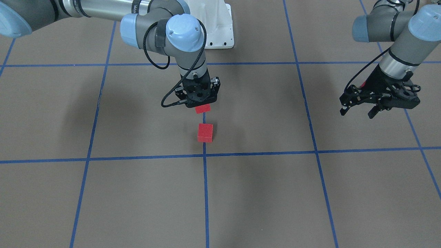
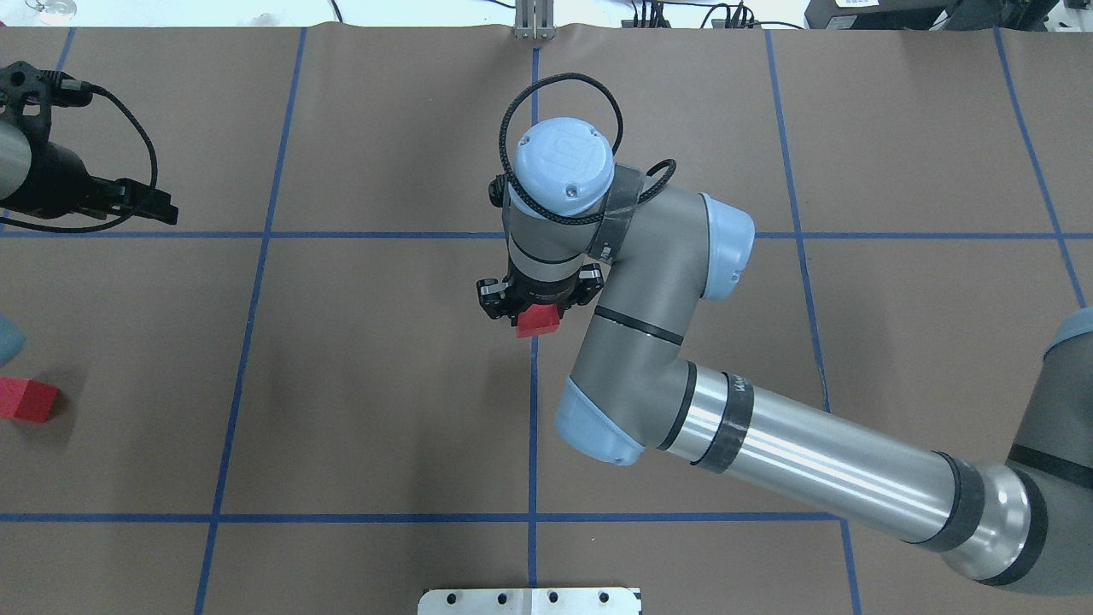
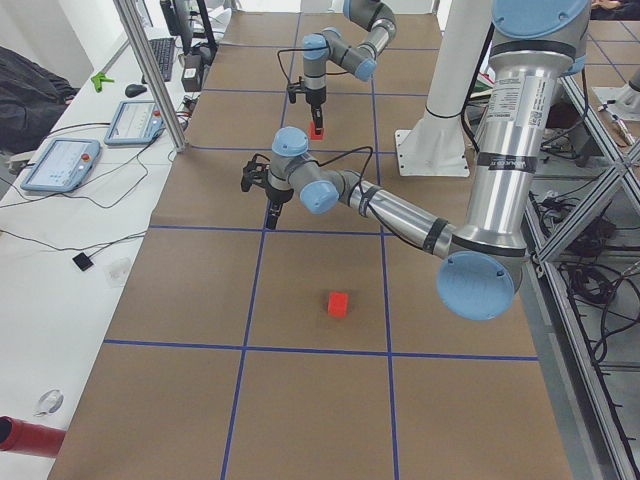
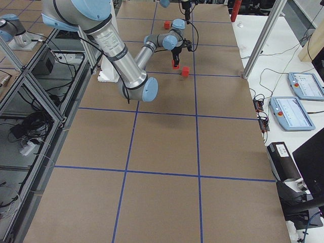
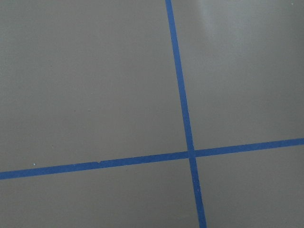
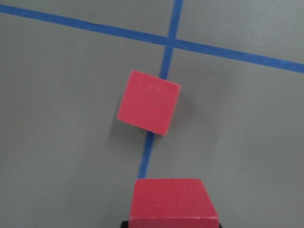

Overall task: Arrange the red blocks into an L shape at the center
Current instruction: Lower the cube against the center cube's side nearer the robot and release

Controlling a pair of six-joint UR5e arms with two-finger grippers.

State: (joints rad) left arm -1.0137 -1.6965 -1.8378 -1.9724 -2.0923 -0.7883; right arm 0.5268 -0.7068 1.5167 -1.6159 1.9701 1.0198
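While the right gripper (image 1: 202,104) grips one red block (image 1: 202,109) just short of the second block (image 1: 205,133) on the centre line, placing seems underway, calling for a flush, squared set-down, the third block (image 2: 26,399) lying far off near the spread, empty left gripper (image 1: 357,113).

Three small red blocks: the first block (image 1: 202,110) is pinched in the right tool (image 1: 202,105), the second block (image 1: 205,133) lies on the single brown tabletop (image 1: 103,199), and the third block (image 2: 27,399) sits far out on the robot's left. Two grey robot arms, the right arm (image 2: 768,444) and the left arm (image 1: 399,44), each end in one black tool, making two tools with the left tool (image 1: 357,113). Two tablets, a nearer tablet (image 4: 291,112) and a farther tablet (image 4: 304,85), lie on one side bench (image 4: 304,55).
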